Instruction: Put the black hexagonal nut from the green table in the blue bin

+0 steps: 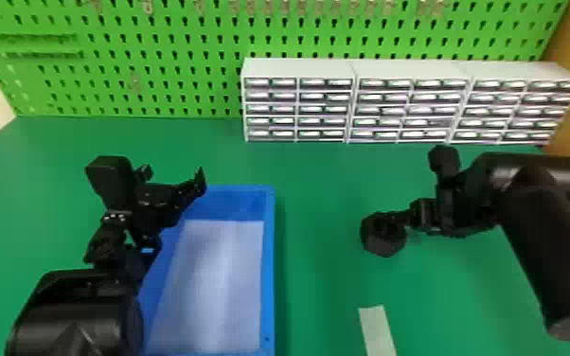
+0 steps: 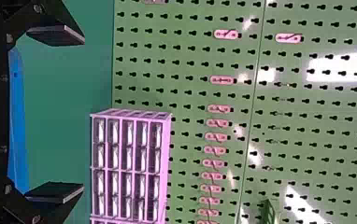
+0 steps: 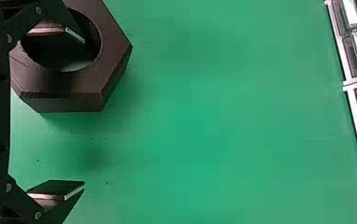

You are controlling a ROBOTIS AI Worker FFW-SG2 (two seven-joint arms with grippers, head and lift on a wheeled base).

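On the green table (image 1: 326,284) lies the black hexagonal nut (image 1: 383,236), right of the blue bin (image 1: 269,265). My right gripper (image 1: 409,222) is at the nut's right side in the head view. In the right wrist view, my right gripper (image 3: 84,112) is open; one finger overlaps the hole of the nut (image 3: 74,86), the other is over bare table beside it. Whether either finger touches the nut cannot be told. My left gripper (image 1: 180,208) is over the bin's left part; in the left wrist view this gripper (image 2: 82,114) is open with nothing between its fingers.
White drawer cabinets (image 1: 298,109) stand at the back right against the green pegboard (image 1: 156,61). A pale strip (image 1: 376,329) lies on the table near the front, between the bin and the right arm. The bin has a whitish bottom.
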